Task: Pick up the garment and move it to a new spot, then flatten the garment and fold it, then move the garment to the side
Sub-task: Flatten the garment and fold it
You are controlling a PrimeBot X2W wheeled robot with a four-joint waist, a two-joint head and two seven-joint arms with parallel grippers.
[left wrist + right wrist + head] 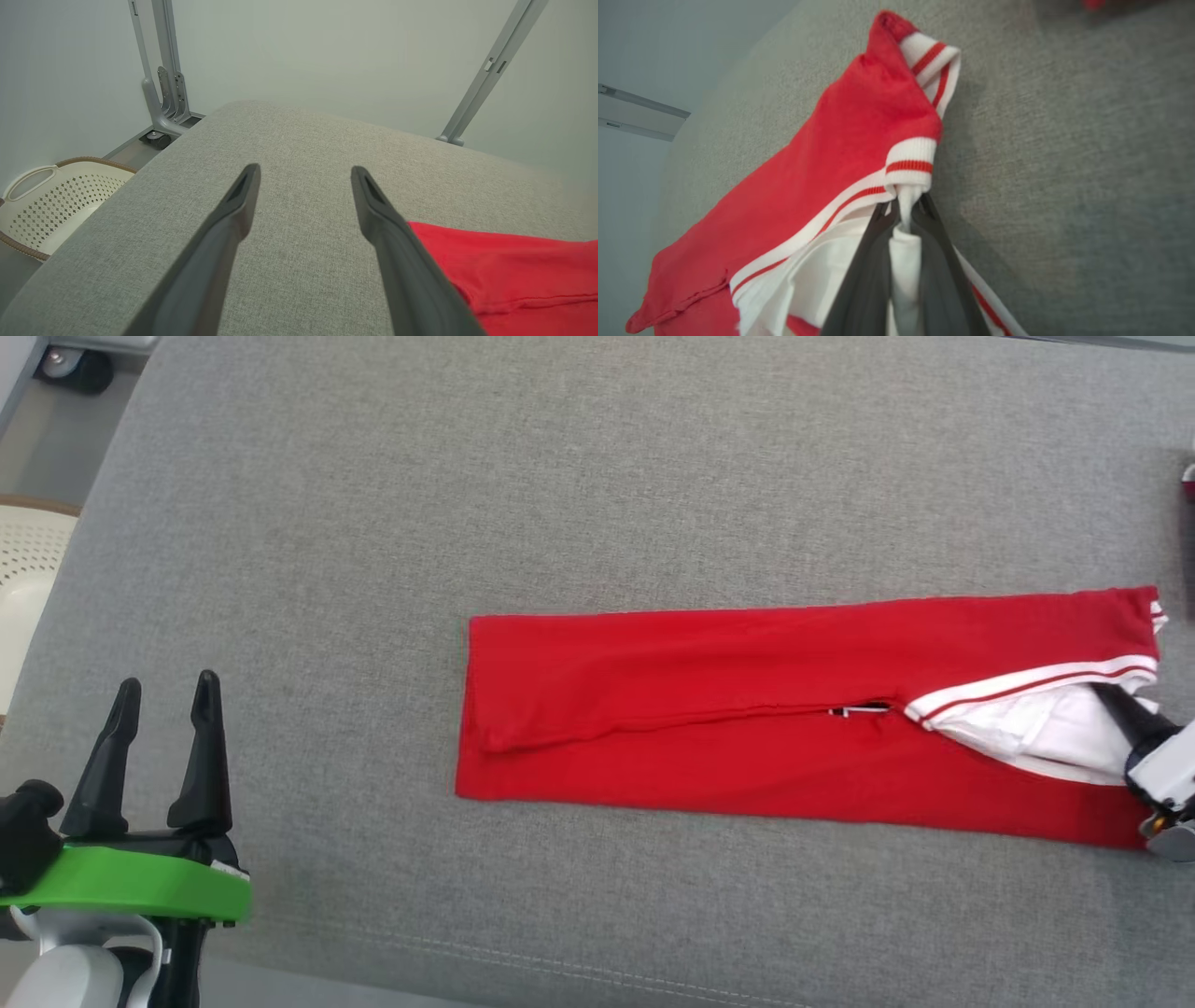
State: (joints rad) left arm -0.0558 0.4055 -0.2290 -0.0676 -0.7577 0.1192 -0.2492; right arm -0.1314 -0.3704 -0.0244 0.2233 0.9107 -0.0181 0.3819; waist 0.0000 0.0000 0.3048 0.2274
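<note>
Nearest the robot, at the lower left of the head view, the left claw (169,679) hangs released over the grey tabletop (597,476), its two dark fingers spread apart and nothing between them. In the left wrist view the same claw (304,169) points across bare grey cloth, with the garment (514,270) just beside its right-hand finger. A stitched seam (523,957) runs along the tabletop's near edge. Beyond it lies the one garment (747,709), red, folded into a long band that stretches from the middle of the tabletop to its right side, flat except at the right end. There the white lining (1036,728) and a white trim with red stripes (1027,679) turn outward. The right claw (1111,698) comes in from the right edge and is clenched on that end. In the right wrist view its two fingers (903,205) pinch a fold of white fabric just under the striped cuff, and the red cloth (831,154) drapes away from the grip toward the upper left. Past the garment the tabletop is bare grey cloth. A small red and dark thing (1187,485) sits at its far right edge, too cut off to name. Off the tabletop's left side stands one white perforated basket (56,200) with a brown rim. Farther back sit one caster wheel (156,139), one grey metal upright (163,60) above it, a second slanted one (495,65) to the right, and a pale wall (327,46).
</note>
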